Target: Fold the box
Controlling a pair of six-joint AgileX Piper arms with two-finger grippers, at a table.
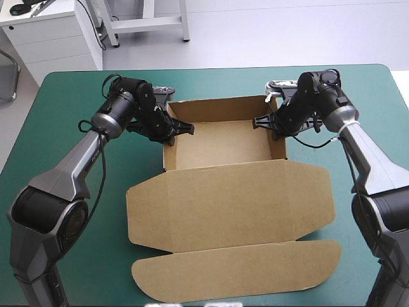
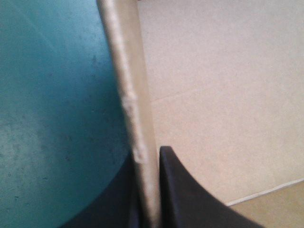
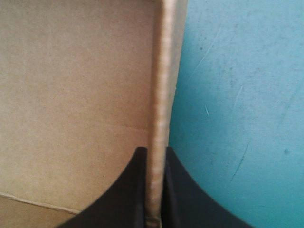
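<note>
Clamping the box (image 1: 220,144) by its left wall (image 2: 134,118), the left jaws are all but closed on the board. One black finger (image 2: 190,199) sits inside the tray and the other on the outer side, with the wall's thin top edge running between them. The right jaws pinch the box's right wall (image 3: 160,95) the same way, one finger (image 3: 124,199) on the inner face and its partner outside, with only the sheet between them. Inside each wall lies the brown floor of the box, and outside each wall shows the teal-green cover (image 3: 237,118) of the surface. From above, the two arms reach in from either side of the box and grip the side walls near their middle. The box stands as an open tray, its back wall (image 1: 217,107) and both side walls raised. Its lid (image 1: 230,204) lies flat on the surface on the near side of the tray. Beyond the lid, nearer the robot, the rounded flap (image 1: 236,272) also lies flat. The box sits about mid-surface, tray toward the far edge.
</note>
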